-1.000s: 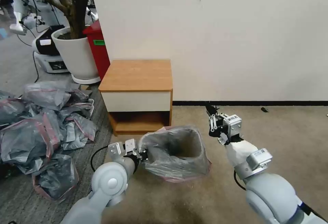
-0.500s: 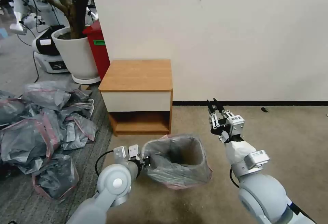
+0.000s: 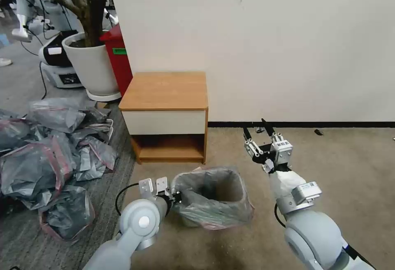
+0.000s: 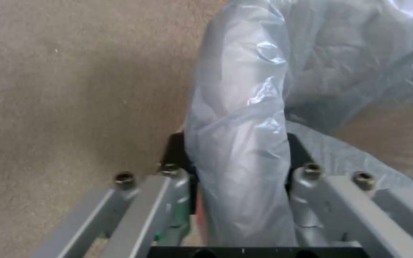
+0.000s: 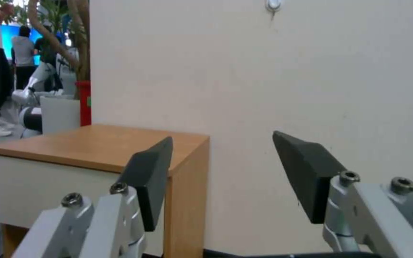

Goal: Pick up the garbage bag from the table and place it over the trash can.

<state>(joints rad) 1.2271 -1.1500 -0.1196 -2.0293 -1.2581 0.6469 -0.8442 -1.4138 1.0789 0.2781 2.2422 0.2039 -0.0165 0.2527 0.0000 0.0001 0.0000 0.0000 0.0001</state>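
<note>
The garbage bag [image 3: 212, 198], thin grey film with a pink rim, stands on the carpet in front of the table [image 3: 164, 91] with its mouth spread into a rounded rectangle. The trash can is hidden under the film. My left gripper [image 3: 177, 196] is at the bag's left edge, opening around a fold of it. In the left wrist view that fold of garbage bag [image 4: 237, 129] runs between the two fingers of my left gripper [image 4: 235, 147]. My right gripper [image 3: 256, 129] hangs open above the bag's far right corner, holding nothing. In the right wrist view my right gripper [image 5: 221, 150] faces the wall and the table [image 5: 96, 143].
A heap of grey-and-pink bags [image 3: 49, 154] covers the floor at the left. Behind it stand a white plant pot [image 3: 92, 66] and a red box [image 3: 119, 56]. A black cable [image 3: 121, 192] loops by my left arm. Open carpet lies to the right.
The bag and my left gripper have sunk lower and come nearer. My right gripper has sunk slightly toward the wall, and its fingers have spread from shut to open.
</note>
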